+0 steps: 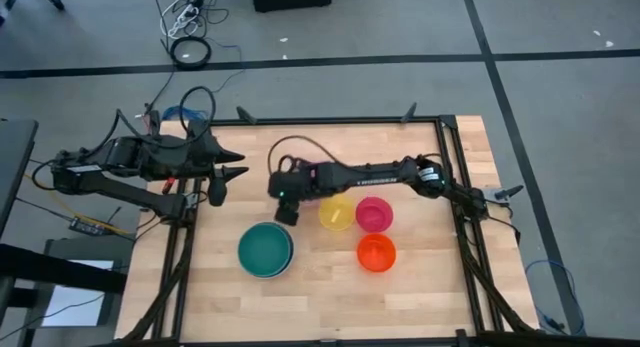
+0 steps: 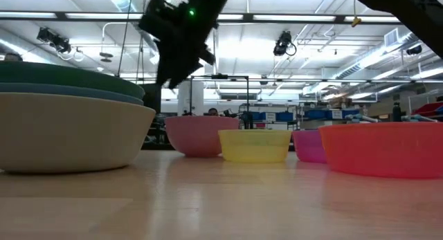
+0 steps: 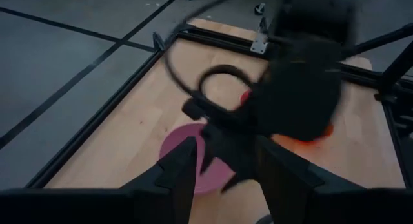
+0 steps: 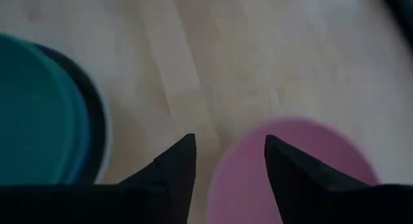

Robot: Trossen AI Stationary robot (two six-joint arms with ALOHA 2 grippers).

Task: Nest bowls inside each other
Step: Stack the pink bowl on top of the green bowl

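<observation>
We find the right gripper (image 1: pixel 287 211) reaching across the table (image 1: pixel 440 297) to its middle, above the light pink bowl (image 4: pixel 293 166); its fingers (image 4: pixel 174 166) stand apart with nothing between them, one over the pink rim and one over bare wood (the bowl is hidden under the arm in the high view). Left of it and nearer sits a nested stack (image 1: pixel 265 250): green bowl innermost, blue around it, pale grey-white outermost. Just right of the gripper stands the yellow bowl (image 1: pixel 336 213); the magenta bowl (image 1: pixel 374 214) is just beside it, further right; the orange-red bowl (image 1: pixel 376 252) sits nearer, just below the magenta one. The left gripper (image 1: pixel 232 164) waits at the table's far left edge, fingers spread and empty.
</observation>
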